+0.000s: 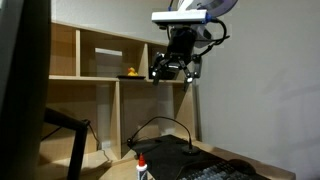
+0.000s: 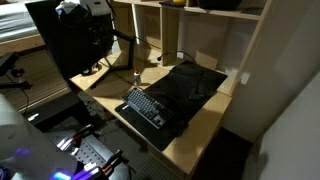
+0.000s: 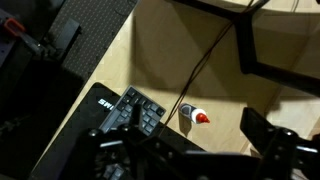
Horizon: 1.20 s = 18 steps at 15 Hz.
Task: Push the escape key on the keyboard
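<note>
The black keyboard (image 2: 147,107) lies on a black mat (image 2: 195,82) on the wooden desk. It also shows at the bottom of an exterior view (image 1: 222,172) and at the lower left of the wrist view (image 3: 122,108). My gripper (image 1: 174,68) hangs high above the desk, well clear of the keyboard. In the wrist view its two fingers stand wide apart (image 3: 197,135), open and empty, with the keyboard's corner under the left finger.
A small white glue bottle with a red cap (image 3: 192,116) stands on the desk beside the keyboard (image 1: 141,168). Wooden shelves (image 1: 100,60) rise behind the desk, with a yellow duck (image 1: 129,73) on one. A black cable (image 3: 205,55) and a dark monitor (image 2: 65,40) are near.
</note>
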### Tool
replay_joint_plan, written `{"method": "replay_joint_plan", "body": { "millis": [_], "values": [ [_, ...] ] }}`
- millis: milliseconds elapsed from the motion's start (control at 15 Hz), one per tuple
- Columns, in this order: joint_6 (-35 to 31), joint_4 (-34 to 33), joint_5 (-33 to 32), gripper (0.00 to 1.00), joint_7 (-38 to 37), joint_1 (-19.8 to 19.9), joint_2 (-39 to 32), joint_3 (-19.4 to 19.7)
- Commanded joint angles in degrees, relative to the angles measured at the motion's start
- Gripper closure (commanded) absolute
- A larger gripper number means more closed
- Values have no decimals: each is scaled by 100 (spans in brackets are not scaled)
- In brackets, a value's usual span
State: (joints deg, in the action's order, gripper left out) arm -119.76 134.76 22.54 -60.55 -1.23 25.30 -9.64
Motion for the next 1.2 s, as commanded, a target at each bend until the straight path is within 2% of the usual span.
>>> {"method": "replay_joint_plan", "body": {
  "millis": [0, 67, 133, 400, 600, 800, 867, 933, 1000, 1133],
  "values": [
    [-525, 97, 272, 0, -1088, -18, -2, -185],
    [-658, 101, 482, 0, -1281, -104, -23, -151],
    [-393, 14, 153, 0, -980, -103, -12, -71],
    [-508, 19, 300, 0, -1291, -159, -15, -85],
    [-179, -12, 524, 0, -2325, -128, 20, -149],
    [-73, -19, 81, 0, -3522, 8, 73, -317],
    [-20, -38, 288, 0, -3692, -113, 44, -239],
    [4, -83, 952, 0, -3295, -442, -16, 31],
    [-179, 5, 422, 0, -3403, -249, 10, -129],
    [-143, -16, 748, 0, -3382, -386, 13, -62]
  ]
}}
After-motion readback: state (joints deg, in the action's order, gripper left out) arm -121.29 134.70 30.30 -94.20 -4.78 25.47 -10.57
